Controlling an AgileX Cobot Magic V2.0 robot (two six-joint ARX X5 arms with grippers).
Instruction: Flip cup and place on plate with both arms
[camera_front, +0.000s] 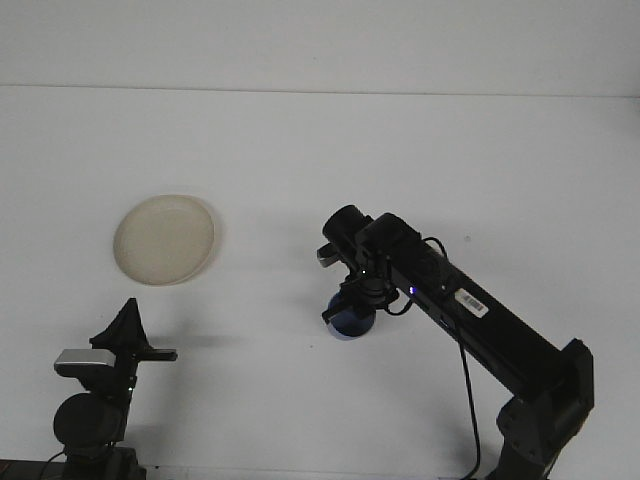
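A blue cup (351, 321) stands on the white table near the middle, mostly hidden under my right gripper (350, 305), which reaches down over it from the right arm and is shut on it. A pale cream plate (164, 238) lies flat at the left, well away from the cup. My left gripper (130, 322) rests low at the bottom left, below the plate, with its dark fingers pointing up and together, holding nothing.
The right arm (480, 325) stretches diagonally from the bottom right corner toward the table's middle. The table's far edge (320, 90) runs across the top against a white wall.
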